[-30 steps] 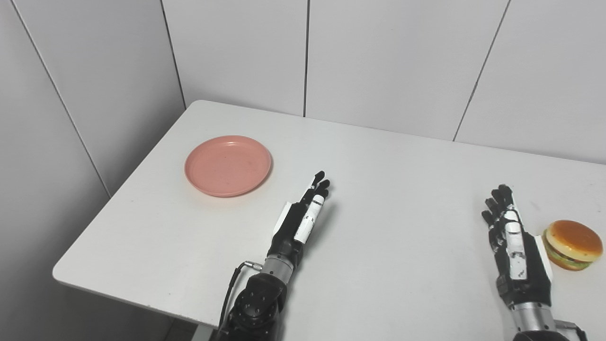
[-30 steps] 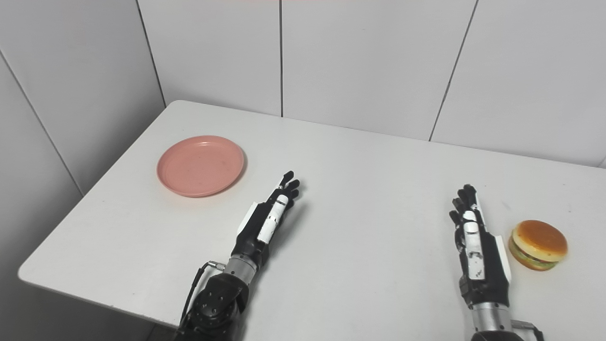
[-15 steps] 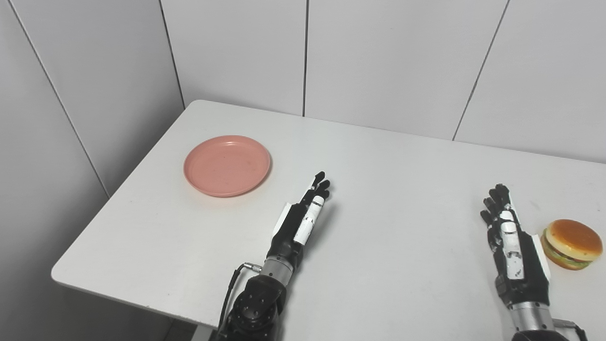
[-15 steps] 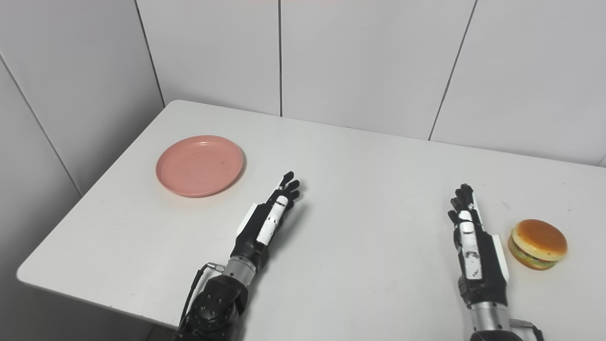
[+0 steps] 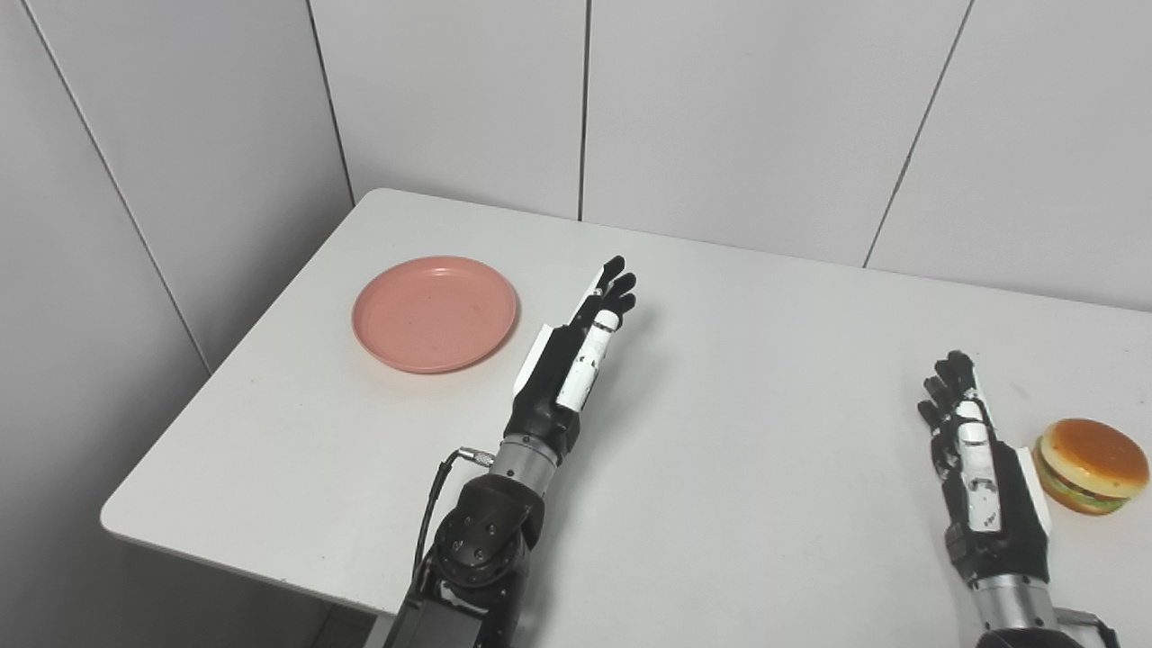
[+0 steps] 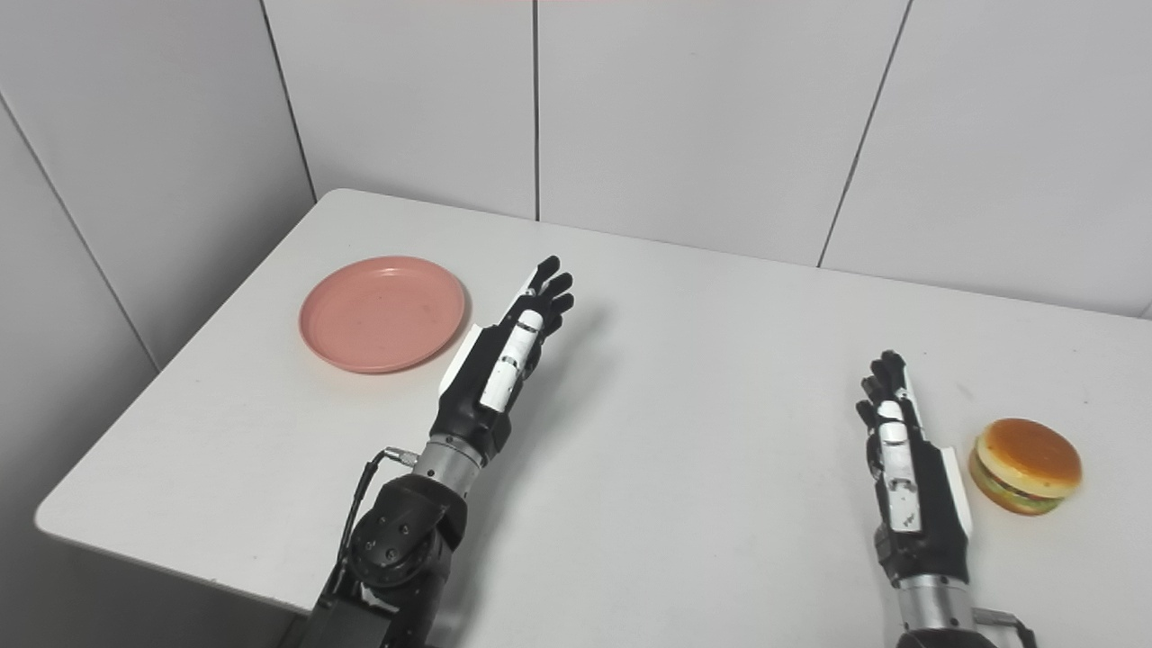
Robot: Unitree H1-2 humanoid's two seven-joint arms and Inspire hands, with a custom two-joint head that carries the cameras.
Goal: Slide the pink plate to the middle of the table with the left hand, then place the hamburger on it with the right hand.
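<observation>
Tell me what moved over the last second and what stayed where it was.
The left robot hand moved forward across the table, away from the robot, and now sits open just right of the pink plate, not touching it. It took hold of nothing. The plate, the hamburger and the open right robot hand beside it stayed put.

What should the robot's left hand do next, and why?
Probably swing the left hand sideways to the pink plate. The hand is open beside the plate, not touching it, and the plate sits near the table's left edge, not the middle.
</observation>
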